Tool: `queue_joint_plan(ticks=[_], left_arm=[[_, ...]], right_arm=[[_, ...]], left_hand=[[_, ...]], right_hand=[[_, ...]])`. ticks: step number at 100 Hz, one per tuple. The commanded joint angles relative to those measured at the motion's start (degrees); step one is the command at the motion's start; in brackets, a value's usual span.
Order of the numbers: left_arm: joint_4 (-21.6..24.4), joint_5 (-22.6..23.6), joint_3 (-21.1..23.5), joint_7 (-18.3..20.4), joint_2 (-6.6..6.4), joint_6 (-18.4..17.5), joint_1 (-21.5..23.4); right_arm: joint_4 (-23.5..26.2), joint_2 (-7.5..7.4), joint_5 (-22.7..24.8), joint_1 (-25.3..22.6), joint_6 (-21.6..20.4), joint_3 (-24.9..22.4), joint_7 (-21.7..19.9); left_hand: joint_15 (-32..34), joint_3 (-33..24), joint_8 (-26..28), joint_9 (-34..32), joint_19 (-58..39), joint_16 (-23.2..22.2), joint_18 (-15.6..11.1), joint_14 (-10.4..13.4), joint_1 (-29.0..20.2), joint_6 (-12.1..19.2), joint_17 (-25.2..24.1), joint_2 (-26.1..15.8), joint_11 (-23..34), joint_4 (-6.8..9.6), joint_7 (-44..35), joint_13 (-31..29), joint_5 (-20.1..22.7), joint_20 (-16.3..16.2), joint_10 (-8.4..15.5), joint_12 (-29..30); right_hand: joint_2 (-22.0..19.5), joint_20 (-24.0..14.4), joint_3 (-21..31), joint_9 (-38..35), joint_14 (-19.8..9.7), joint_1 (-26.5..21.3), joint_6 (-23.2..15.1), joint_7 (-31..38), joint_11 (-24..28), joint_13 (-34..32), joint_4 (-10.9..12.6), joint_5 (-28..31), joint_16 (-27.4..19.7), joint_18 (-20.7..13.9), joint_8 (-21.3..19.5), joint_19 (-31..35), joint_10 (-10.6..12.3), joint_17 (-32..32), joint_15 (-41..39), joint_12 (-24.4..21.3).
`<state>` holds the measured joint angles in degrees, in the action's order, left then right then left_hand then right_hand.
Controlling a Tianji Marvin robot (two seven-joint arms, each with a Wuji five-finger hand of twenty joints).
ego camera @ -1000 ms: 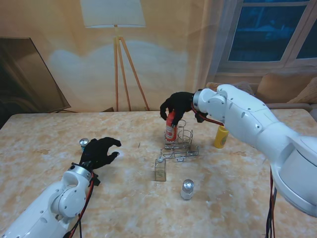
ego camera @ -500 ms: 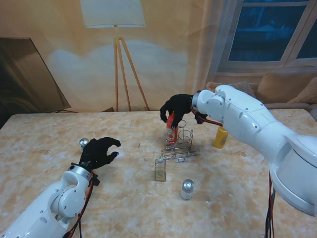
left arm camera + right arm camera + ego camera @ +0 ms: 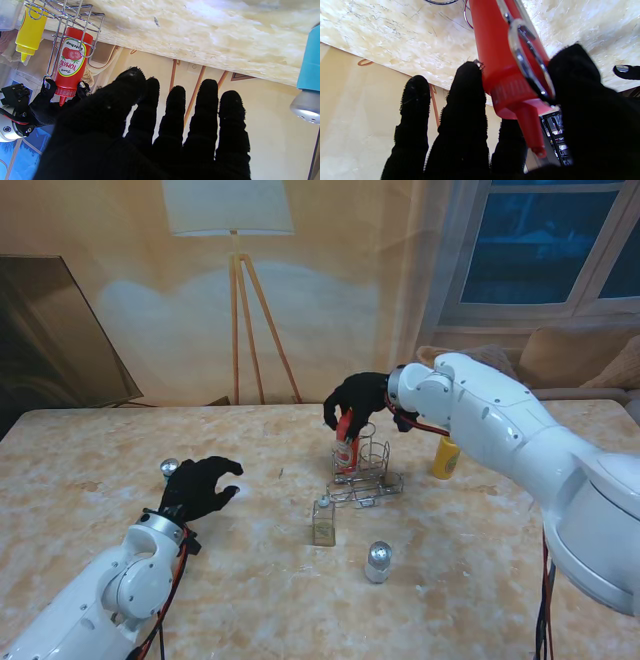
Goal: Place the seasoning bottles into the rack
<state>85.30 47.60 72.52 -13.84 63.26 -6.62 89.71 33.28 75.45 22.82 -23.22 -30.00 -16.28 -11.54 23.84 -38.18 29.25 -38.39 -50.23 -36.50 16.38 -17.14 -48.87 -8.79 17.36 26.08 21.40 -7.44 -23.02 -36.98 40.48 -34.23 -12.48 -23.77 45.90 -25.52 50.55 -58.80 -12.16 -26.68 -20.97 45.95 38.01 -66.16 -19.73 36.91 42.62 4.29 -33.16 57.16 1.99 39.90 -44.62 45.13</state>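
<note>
Right hand point(image 3: 358, 395): black-gloved fingers point(image 3: 467, 105) closed around the cap end of the red ketchup bottle point(image 3: 345, 442), thumb on one side and the other fingers on the opposite side, a wire loop of the rack lying across the bottle's neck against the thumb. Ketchup bottle: upright, nozzle toward the palm, its body set down inside a ring of the wire rack point(image 3: 364, 471), which stands on the marble table point(image 3: 480, 580) directly beneath the fingertips. Yellow squeeze bottle point(image 3: 446, 457): upright on the table, beyond the rack on the right arm's side, apart from the fingers. Clear glass bottle point(image 3: 324, 521): just beside the rack's near edge, nearer to me than the right fingertips. Silver-capped shaker point(image 3: 378, 561): nearer to me again, well apart from both hands. Left hand point(image 3: 200, 486): fingers point(image 3: 207, 117) spread and lightly curled, holding nothing, palm toward the table. Small blue shaker with silver cap point(image 3: 169, 469): standing just beside the left fingertips on their outer side, not touched. Rack and ketchup bottle lie well to the right of the left fingertips.
</note>
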Motion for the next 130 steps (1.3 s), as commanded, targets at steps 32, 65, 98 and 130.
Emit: queue_joint_plan(ticks=[32,65,98,130], left_arm=[[-0.09,-0.2,0.18,0.53,0.17,-0.22,0.15],[-0.15,-0.19,0.28,0.46,0.17,-0.32,0.16],[-0.11,-0.15,0.35,0.46,0.16,-0.42,0.22],[-0.22,-0.15,0.35,0.48,0.14,-0.56,0.17]], right_arm=[[-0.71,0.81,-0.2,-0.79,0.26,0.66,-1.22],[-1.39,1.18,-0.34,-0.83,0.19,1.19,-1.44],[-1.69,1.53,0.13,-1.44,1.26,1.14,-0.27],[-0.05,0.99,0.68,-2.56,5.25,0.15,0.36]], left_hand=[[-0.82,-0.43,1.01,1.89,0.13,-0.78,-0.4,-0.01,-0.05,0.23,-0.82,0.79,-0.5,-0.52,-0.8,1.72,-0.13,0.5,0.64,0.24],[-0.83,-0.31,1.05,1.98,0.14,-0.78,-0.32,0.03,0.14,0.3,-0.92,0.72,-0.56,-0.44,-0.7,1.74,-0.14,0.49,0.66,0.24],[-0.91,-0.07,1.15,2.04,0.2,-0.76,-0.37,-0.07,-0.03,0.25,-0.98,0.74,-0.66,-0.52,-0.68,1.94,0.03,0.47,0.6,0.25],[-0.92,0.09,1.23,1.89,0.25,-0.74,-0.32,-0.15,-0.12,0.18,-1.05,0.66,-0.63,-0.55,-0.62,1.94,0.06,0.49,0.5,0.22]], right_hand=[[-10.31,-1.51,2.35,0.31,0.52,-3.23,-2.81,12.0,1.09,1.21,5.52,5.0,-1.83,0.35,0.03,1.07,5.84,-0.55,2.29,-3.19],[-11.55,-1.47,0.19,1.43,1.2,-2.57,-1.96,11.58,0.71,2.0,5.99,4.18,-2.63,0.63,0.53,0.96,5.34,-1.1,3.45,-4.54],[-10.82,-1.62,0.52,1.44,0.91,-3.15,-2.26,11.87,1.37,1.59,6.13,4.0,-2.87,0.62,-0.18,1.64,5.47,-0.83,3.29,-4.82],[-11.62,-1.67,-0.19,1.01,1.25,-3.03,-1.07,12.07,2.21,1.15,6.23,4.66,-2.63,1.24,-0.17,2.42,4.67,-0.52,2.15,-4.99]])
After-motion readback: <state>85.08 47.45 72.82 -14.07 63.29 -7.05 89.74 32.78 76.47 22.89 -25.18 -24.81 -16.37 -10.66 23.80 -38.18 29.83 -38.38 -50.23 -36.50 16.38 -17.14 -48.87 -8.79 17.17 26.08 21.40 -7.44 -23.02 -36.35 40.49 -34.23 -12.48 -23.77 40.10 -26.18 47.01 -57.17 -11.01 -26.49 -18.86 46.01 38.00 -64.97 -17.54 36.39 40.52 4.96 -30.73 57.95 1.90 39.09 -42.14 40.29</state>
